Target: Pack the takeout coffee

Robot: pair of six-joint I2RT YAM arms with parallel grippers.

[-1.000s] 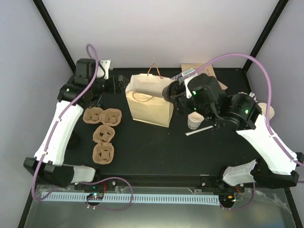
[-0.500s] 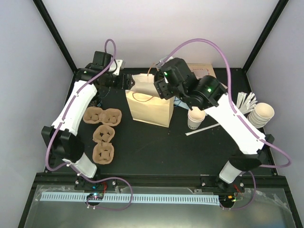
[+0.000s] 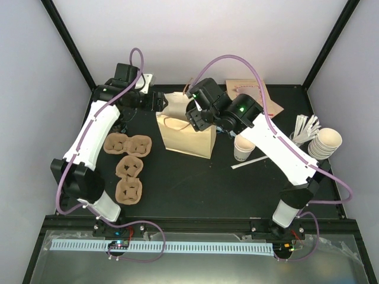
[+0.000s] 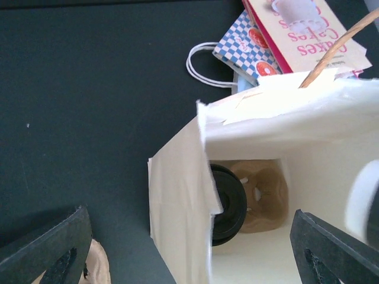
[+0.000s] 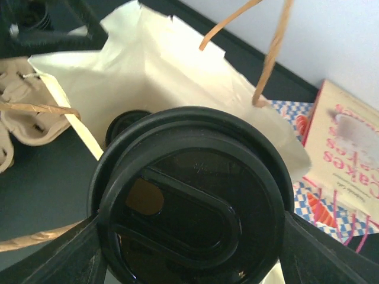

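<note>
In the right wrist view the takeout coffee (image 5: 189, 207) fills the frame with its round black lid, and my right gripper (image 5: 189, 242) is shut on it, one finger on each side. It hangs over the open mouth of the tan paper bag (image 3: 185, 133). Deep inside the bag another black-lidded cup (image 4: 230, 204) sits in a brown carrier (image 4: 263, 192). My left gripper (image 4: 189, 248) is open at the bag's left rim, with the bag's side wall (image 4: 180, 201) between its fingers. In the top view the left gripper (image 3: 157, 100) and right gripper (image 3: 198, 115) flank the bag's mouth.
Two brown cup carriers (image 3: 128, 167) lie left of the bag. A lidless cream cup (image 3: 244, 148) and a white stick (image 3: 249, 163) are to its right. Nested cups (image 3: 328, 142) stand at the far right. A cake box (image 3: 251, 94) lies behind the bag.
My right arm has swung left, carrying the lidded cup from beside the bag to over its mouth. The left arm reached out to the bag's left rim.
</note>
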